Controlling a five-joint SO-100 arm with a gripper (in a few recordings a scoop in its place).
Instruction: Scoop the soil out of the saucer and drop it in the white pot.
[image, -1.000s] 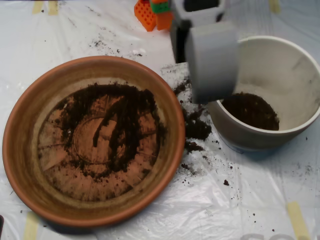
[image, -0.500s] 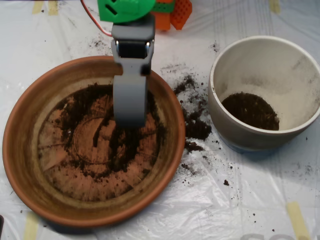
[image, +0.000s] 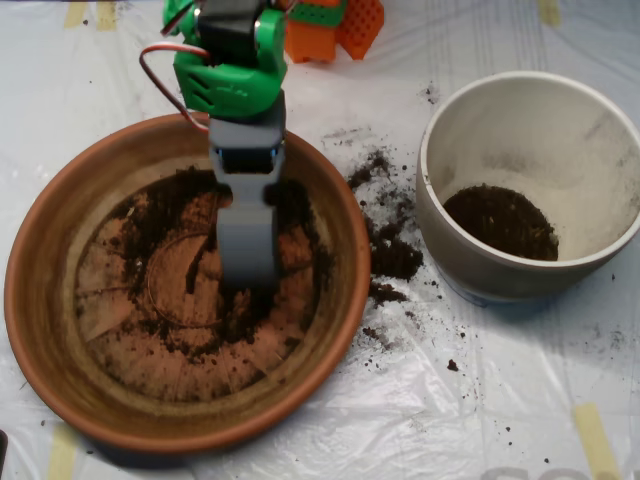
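Overhead view: scoop (image: 247, 262) lowered into the saucer (image: 45, 300) at the table's left side, tip among thin soil (image: 160, 215) scattered around the dish floor. The white pot (image: 450, 255), near the right edge, already holds a dark mound; spilled crumbs lie between the two. Much scooping remains.

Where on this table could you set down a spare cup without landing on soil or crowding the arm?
Bare plastic sheet lies along the bottom edge, below the white pot and right of the saucer, and in the top-left corner. The strip between saucer and pot is crowded with spilled soil. The scoop sits over the saucer's middle.
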